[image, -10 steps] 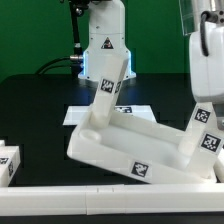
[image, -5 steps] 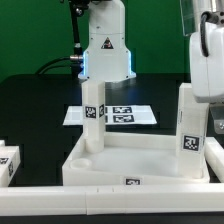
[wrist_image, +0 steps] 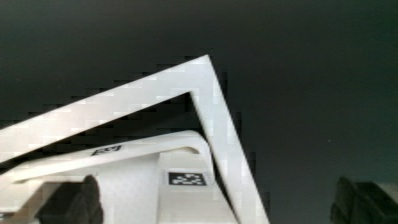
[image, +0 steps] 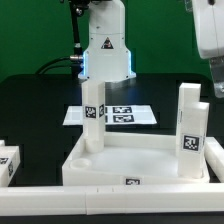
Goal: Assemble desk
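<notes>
The white desk tabletop [image: 140,165] lies flat with its rim up, just behind the front rail. Three white tagged legs stand upright in its corner sockets, one at the exterior view's left [image: 93,115] and two at the right [image: 190,125]. My gripper [image: 215,80] hangs above and slightly right of the right legs, clear of them. In the wrist view the gripper [wrist_image: 217,205] is open and empty, with its dark fingers [wrist_image: 71,200] wide apart. Below it I see the tabletop's corner rim [wrist_image: 199,85] and a tagged leg [wrist_image: 178,178].
The long white border rail [image: 110,200] runs along the front. A loose tagged leg [image: 8,162] lies at the exterior view's far left. The marker board [image: 125,115] lies behind the tabletop, in front of the robot base [image: 108,50].
The tabletop was tilted up with my gripper on a right leg, then came down flat. My gripper has let go of the leg and risen above it.
</notes>
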Available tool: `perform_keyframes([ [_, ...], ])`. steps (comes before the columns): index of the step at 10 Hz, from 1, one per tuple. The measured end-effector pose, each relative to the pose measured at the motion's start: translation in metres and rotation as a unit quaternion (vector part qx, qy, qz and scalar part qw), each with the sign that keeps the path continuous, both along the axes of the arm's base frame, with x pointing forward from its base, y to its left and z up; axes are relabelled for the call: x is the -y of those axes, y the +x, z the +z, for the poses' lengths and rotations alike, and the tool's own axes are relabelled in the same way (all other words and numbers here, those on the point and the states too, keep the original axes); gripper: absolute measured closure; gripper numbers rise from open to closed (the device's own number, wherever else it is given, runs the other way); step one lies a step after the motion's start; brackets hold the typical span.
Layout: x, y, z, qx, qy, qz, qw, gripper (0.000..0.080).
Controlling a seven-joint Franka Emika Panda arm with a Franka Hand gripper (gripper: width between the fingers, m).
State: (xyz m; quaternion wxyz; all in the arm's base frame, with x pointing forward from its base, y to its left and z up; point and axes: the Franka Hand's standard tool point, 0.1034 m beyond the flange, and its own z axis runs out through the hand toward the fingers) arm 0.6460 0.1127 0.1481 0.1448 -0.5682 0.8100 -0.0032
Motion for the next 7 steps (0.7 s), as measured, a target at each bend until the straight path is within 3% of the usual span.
perform_keyframes([
  [4, 0.004, 0.000, 0.001, 0.007, -0.005, 0.020, 1.000, 0.0150],
  [7, 0.046, -0.018, 0.030, 0.039, -0.012, 0.082, 0.996, 0.0150],
])
